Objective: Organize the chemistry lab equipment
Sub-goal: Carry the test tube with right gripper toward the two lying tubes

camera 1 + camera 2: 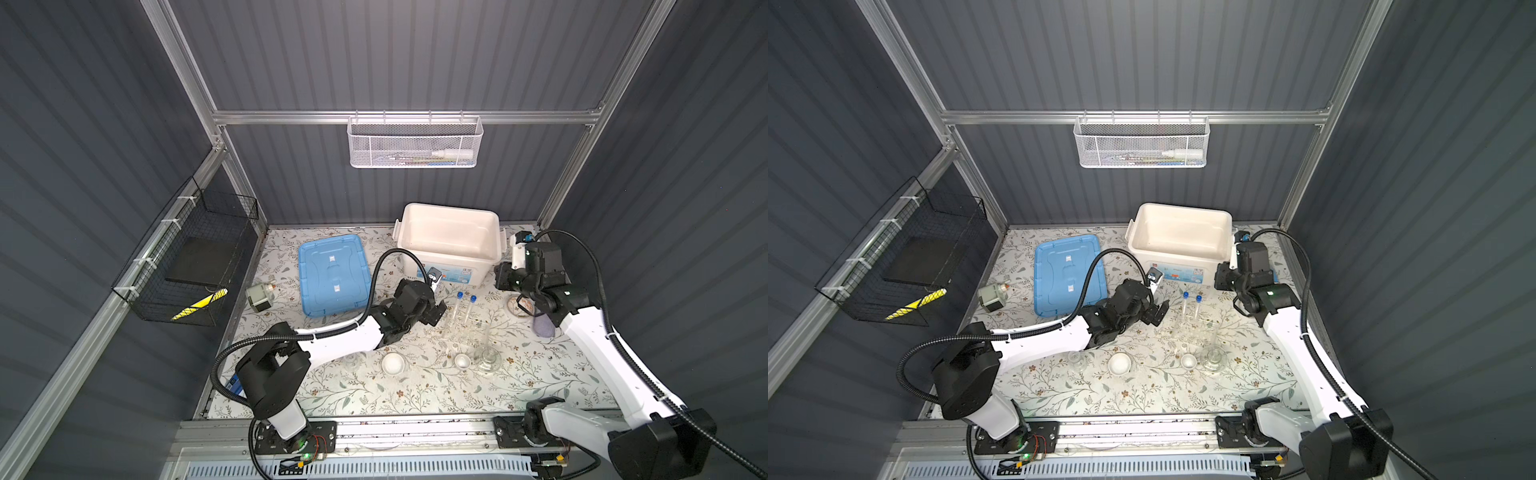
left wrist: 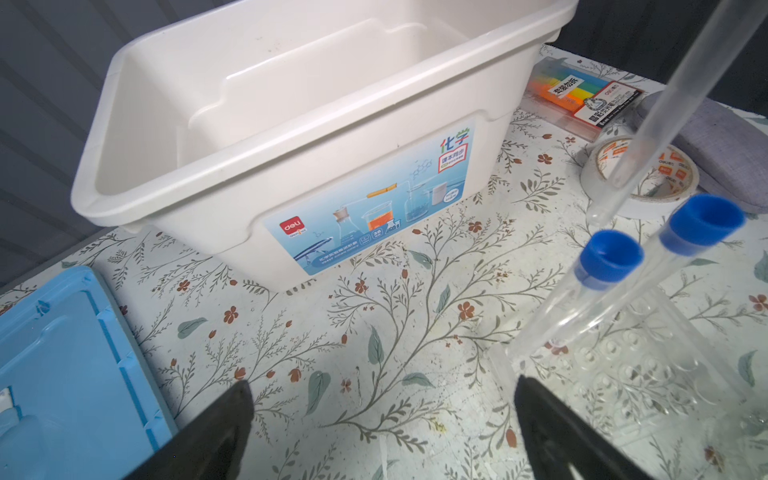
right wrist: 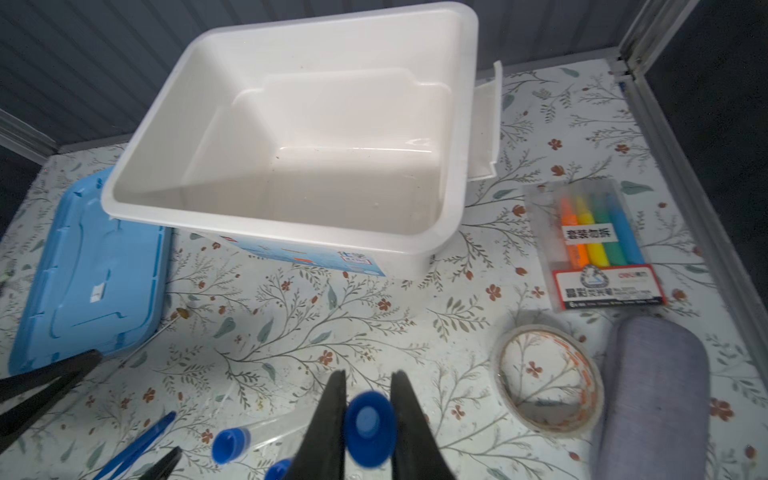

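Observation:
My right gripper (image 3: 368,374) is shut on the blue cap of a clear test tube (image 3: 368,432). In the left wrist view this tube (image 2: 648,116) hangs slanted, its round end just above the two capped tubes (image 2: 611,257) standing in the clear rack (image 2: 648,365). In a top view those tubes (image 1: 465,307) stand mid-table. My left gripper (image 2: 384,399) is open and holds nothing, just left of the rack (image 1: 465,332). Two white dishes (image 1: 392,363) and two glass flasks (image 1: 487,357) sit nearer the front. Blue tweezers (image 3: 137,444) and a thin rod (image 3: 145,345) lie by the left gripper.
An open white box (image 1: 446,206) stands at the back, with its blue lid (image 1: 332,274) to the left. A grey motor (image 1: 259,295) sits at the far left. A tape roll (image 3: 548,382), grey pouch (image 3: 652,395) and highlighter pack (image 3: 598,245) lie at the right.

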`<move>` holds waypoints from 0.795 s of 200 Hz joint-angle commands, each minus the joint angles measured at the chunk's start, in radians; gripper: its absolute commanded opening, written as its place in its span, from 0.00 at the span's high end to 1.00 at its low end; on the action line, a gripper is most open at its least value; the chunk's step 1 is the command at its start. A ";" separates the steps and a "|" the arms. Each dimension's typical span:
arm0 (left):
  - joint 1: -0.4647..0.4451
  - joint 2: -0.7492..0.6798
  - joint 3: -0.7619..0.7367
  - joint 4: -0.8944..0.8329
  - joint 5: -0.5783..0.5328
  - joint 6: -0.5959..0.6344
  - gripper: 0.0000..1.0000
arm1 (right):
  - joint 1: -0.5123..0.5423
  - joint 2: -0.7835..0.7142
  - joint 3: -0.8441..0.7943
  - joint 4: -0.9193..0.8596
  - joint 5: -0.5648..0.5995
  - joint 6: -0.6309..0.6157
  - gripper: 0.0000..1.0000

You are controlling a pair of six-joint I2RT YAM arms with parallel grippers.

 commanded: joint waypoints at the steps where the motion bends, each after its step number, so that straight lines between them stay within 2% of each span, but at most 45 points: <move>1: 0.004 -0.018 -0.013 -0.014 -0.018 -0.020 0.00 | 0.007 -0.049 0.009 -0.089 0.082 -0.044 0.86; 43: 0.002 -0.010 -0.009 -0.022 -0.024 -0.023 0.00 | 0.055 -0.132 -0.066 -0.116 0.109 -0.010 0.86; 81: 0.003 -0.010 -0.017 -0.031 -0.021 -0.038 0.00 | 0.128 -0.214 -0.163 -0.058 0.140 0.037 0.87; 121: 0.004 -0.016 -0.025 -0.034 -0.019 -0.054 0.00 | 0.187 -0.233 -0.220 0.011 0.184 0.050 0.87; 159: 0.003 -0.022 -0.036 -0.031 -0.020 -0.059 0.00 | 0.200 -0.226 -0.281 0.093 0.210 0.051 0.87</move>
